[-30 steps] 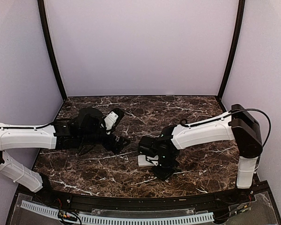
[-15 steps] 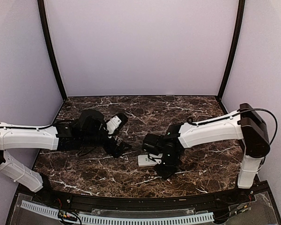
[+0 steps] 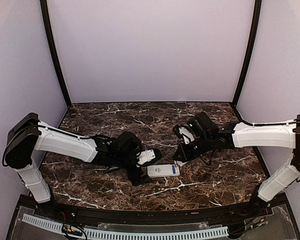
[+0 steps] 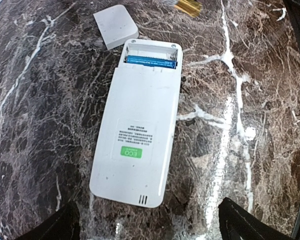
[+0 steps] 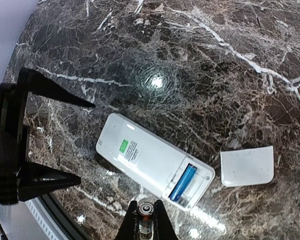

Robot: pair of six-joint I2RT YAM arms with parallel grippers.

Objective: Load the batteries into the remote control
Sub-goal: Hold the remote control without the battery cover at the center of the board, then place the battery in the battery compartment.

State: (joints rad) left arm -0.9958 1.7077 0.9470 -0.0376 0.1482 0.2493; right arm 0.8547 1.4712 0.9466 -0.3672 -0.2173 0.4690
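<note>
The remote control [image 4: 137,135] [image 5: 149,156] [image 3: 163,171] lies face down on the marble, its green label up. Its battery compartment is uncovered, and one blue battery [image 4: 151,61] [image 5: 183,182] lies in it. My right gripper [image 5: 146,220] [image 3: 182,151] hovers just off the compartment end, shut on a second battery [image 5: 146,211] whose metal end faces the camera. My left gripper [image 4: 150,231] [image 3: 148,167] is open at the remote's other end, with a finger on each side and touching nothing.
The small white cover piece [image 4: 115,26] [image 5: 247,166] lies on the table just beyond the compartment end. The left gripper's black fingers [image 5: 52,87] show at the left of the right wrist view. Dark marble table [image 3: 215,175], walls on three sides.
The right arm has lifted off the remote and drawn back to the right. The left arm has swung forward and right to the remote's left end. The remote is now uncovered.
</note>
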